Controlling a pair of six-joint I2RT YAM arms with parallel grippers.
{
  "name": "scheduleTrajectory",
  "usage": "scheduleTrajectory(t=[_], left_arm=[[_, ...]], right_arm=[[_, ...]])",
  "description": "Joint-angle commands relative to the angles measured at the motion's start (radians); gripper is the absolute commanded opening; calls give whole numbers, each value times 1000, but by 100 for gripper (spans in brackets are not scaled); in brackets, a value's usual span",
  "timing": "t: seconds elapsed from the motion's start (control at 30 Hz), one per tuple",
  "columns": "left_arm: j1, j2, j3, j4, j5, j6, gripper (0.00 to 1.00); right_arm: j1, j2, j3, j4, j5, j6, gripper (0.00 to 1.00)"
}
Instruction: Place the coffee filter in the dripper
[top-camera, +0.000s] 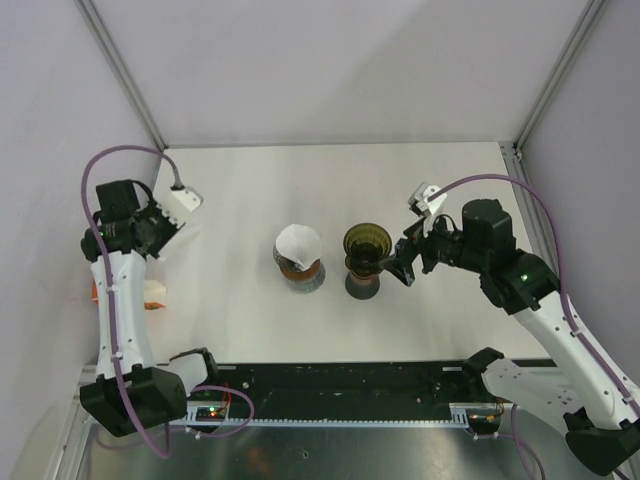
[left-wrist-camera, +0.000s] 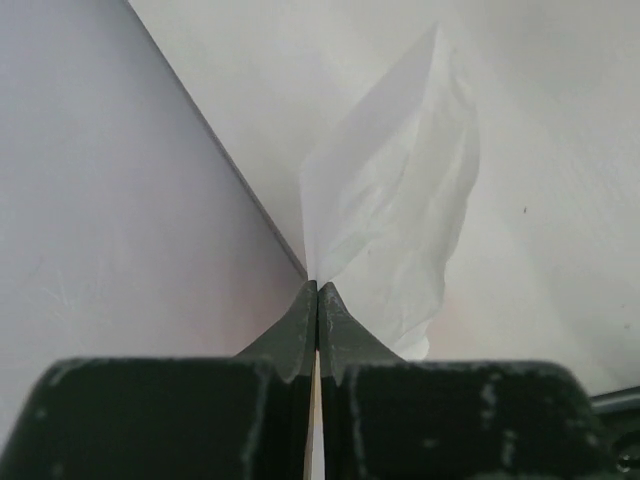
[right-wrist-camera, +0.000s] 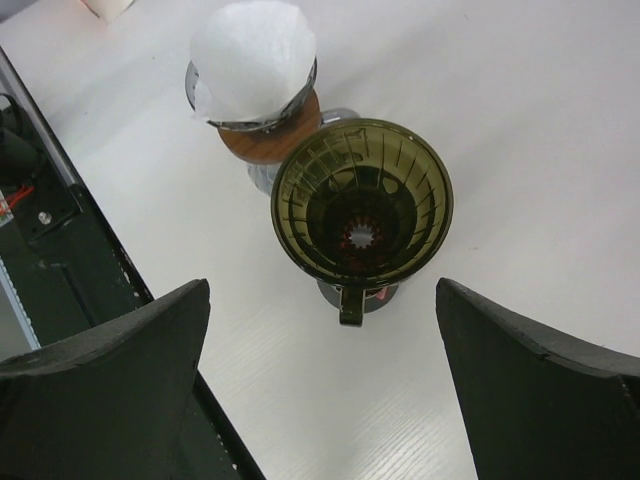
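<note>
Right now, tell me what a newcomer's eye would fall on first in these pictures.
A crumpled white coffee filter stands pinched in the shut left gripper, off at the left edge of the table. Mid-table, the empty dark green dripper sits beside a second dripper already lined with paper, and the right gripper hangs wide open by the green one.

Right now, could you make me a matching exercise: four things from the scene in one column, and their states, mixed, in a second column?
1 left gripper
2 right gripper
3 green dripper
4 wood-banded dripper

A empty inside
B open
C shut on paper filter
D holds a white filter

Pairs: 1-C, 2-B, 3-A, 4-D
</note>
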Motion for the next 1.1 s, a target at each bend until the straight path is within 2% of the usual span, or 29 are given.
scheduleTrajectory(t=[0.0,0.2,0.33,0.5,0.57,0.77,0.93,1.07], left_arm=[[-9,27,135,-11,159,-213,0],[-42,82,319,-9,310,-492,0],[-195,74,363,15,306,-648,0],[-454,55,394,92,151,-770,0],[-524,67,434,111,74,-803,0],[-668,106,498,159,-48,-889,0],[-825,128,499,226,-210,-921,0],[-889,153,501,267,-331,-918,0]], right_arm=[[-3,-37,37,103,18,83,99],[-7,-35,64,210,102,235,99],[0,24,83,270,185,356,99],[55,113,105,394,269,503,99],[98,146,106,466,325,548,99],[200,256,108,719,437,669,99],[240,342,110,911,483,766,99],[267,401,118,1017,516,800,99]])
